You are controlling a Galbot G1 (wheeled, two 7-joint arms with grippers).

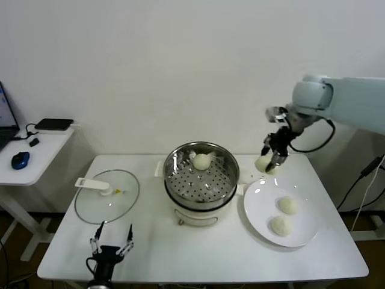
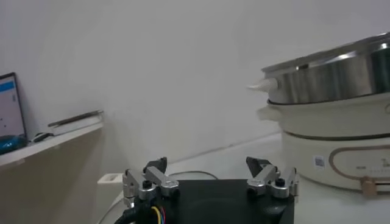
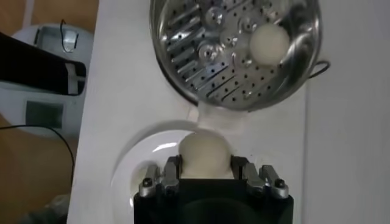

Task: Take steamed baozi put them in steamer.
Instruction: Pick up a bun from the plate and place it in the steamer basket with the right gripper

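No readable writing anywhere. Right gripper (image 1: 272, 160) pinching a smooth cream baozi (image 3: 205, 154) above the white plate's (image 1: 260, 208) 11 o'clock rim. One bun (image 1: 201, 161) on the shiny steamer's (image 1: 180, 159) perforated floor. Left gripper (image 1: 112, 241) parked, fingers spread.

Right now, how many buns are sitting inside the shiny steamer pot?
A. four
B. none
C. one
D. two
C: one baozi sits in the steamer, two more lie on the white plate, and the right gripper has a fourth in its jaws above the plate's rim.
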